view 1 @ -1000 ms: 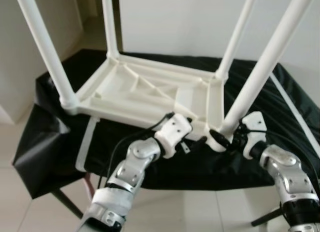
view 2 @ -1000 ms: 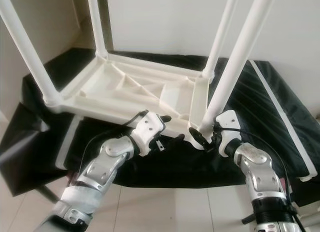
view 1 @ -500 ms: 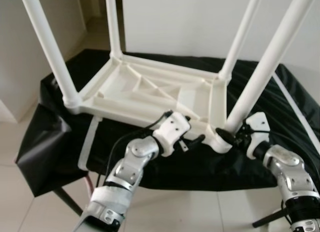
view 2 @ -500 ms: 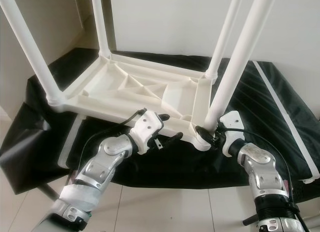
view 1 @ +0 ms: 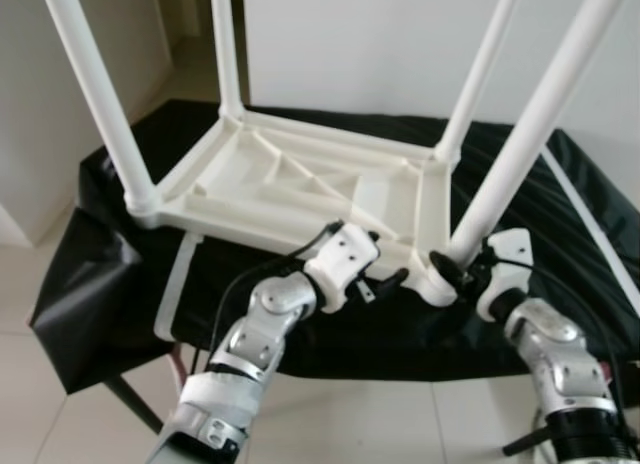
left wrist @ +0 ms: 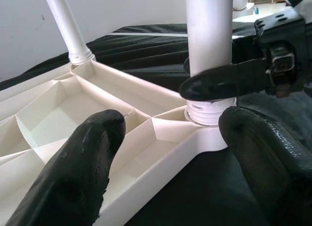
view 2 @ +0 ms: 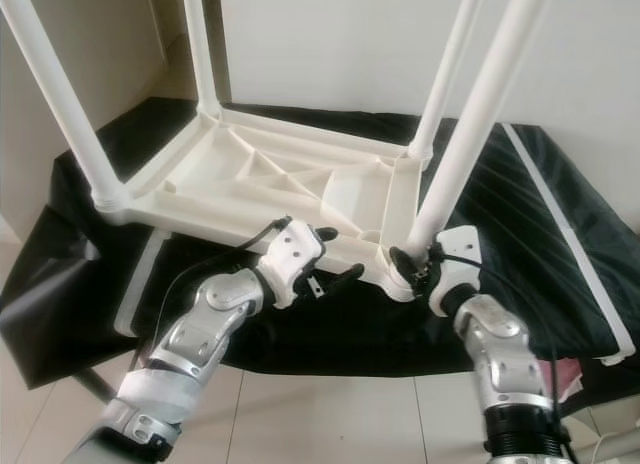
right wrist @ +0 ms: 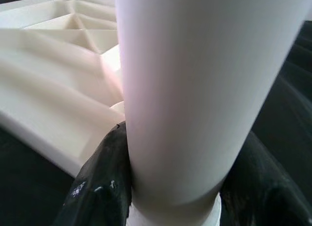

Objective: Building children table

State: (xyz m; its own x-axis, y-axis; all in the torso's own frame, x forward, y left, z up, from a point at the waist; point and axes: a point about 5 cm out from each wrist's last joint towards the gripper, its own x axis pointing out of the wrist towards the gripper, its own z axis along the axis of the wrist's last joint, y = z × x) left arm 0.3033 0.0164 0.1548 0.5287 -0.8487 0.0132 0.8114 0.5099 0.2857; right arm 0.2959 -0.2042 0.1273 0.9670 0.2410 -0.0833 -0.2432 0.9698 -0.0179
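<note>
Since a second ago the right gripper [view 2: 408, 265] has stayed clamped at the base of the near right leg [view 1: 520, 154], while that arm's forearm has swung in a little closer to the table and the head camera has shifted slightly.

Largest in view is the black-covered work surface [view 1: 110, 274], and on it lies the white children's table [view 1: 300, 184], upside down: its ribbed underside faces up and its long axis runs across the robot, left to right. All four legs stand in their corner sockets and point upward (they lean slightly outward toward their tops). One loose white strip [view 2: 560, 224] lies on the black cover beyond the right arm.

Seen from the right wrist, the near right leg sits between the two fingers [right wrist: 102, 187], which press against either side of it just above its socket collar [left wrist: 209, 111].

Just beside that socket, the left gripper [left wrist: 170, 153] hangs with its fingers spread wide, holding nothing; the table's near rim runs across the gap between its fingertips, and the right gripper's finger [left wrist: 224, 82] on the leg lies just beyond them.
</note>
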